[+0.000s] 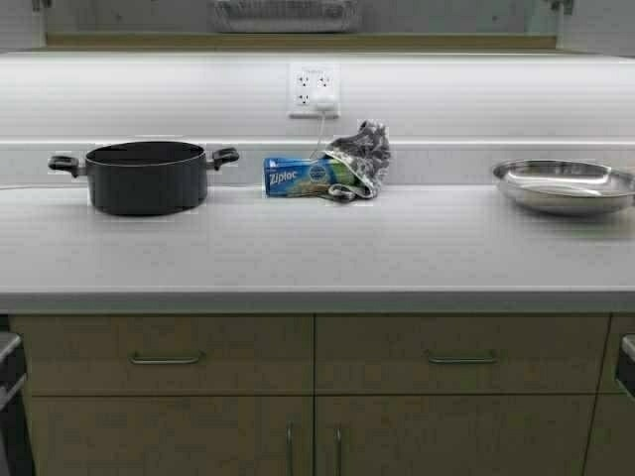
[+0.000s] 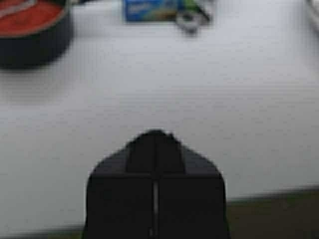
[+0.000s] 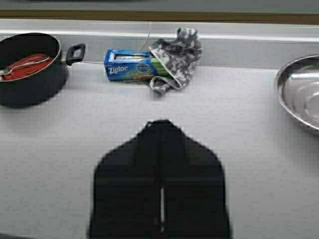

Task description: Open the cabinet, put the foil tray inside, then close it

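We log the scene from the wall socket (image 1: 314, 91) outward, taking it as our landmark. Foil tray (image 1: 284, 15): straight above the socket, already resting on the pale shelf of the cabinet (image 1: 298, 42), whose tan bottom edge runs across the top of the high view; only the tray's ribbed lower side shows. Cabinet doors: slivers at the two upper corners suggest they stand open, though we cannot be sure. Worktop (image 1: 317, 253): spread below the socket. Black pot (image 1: 145, 176): left of the socket, holding something red and a utensil as seen from the right wrist. Blue bag box (image 1: 299, 177): just below the socket, touched by a grey patterned cloth (image 1: 359, 157) draped over its right end. Steel bowl (image 1: 564, 184): far right of the socket. Left gripper (image 2: 155, 137): out of the high view, hanging over the near part of the worktop, fingers pressed together on nothing. Right gripper (image 3: 160, 127): likewise low and near, facing the box and cloth, fingers together and empty. Step in hand, by our judgement: the placing is done and only the closing remains. Next move, as we judge it: both arms must rise well above the socket, get behind the door edges and swing them in without knocking the tray.
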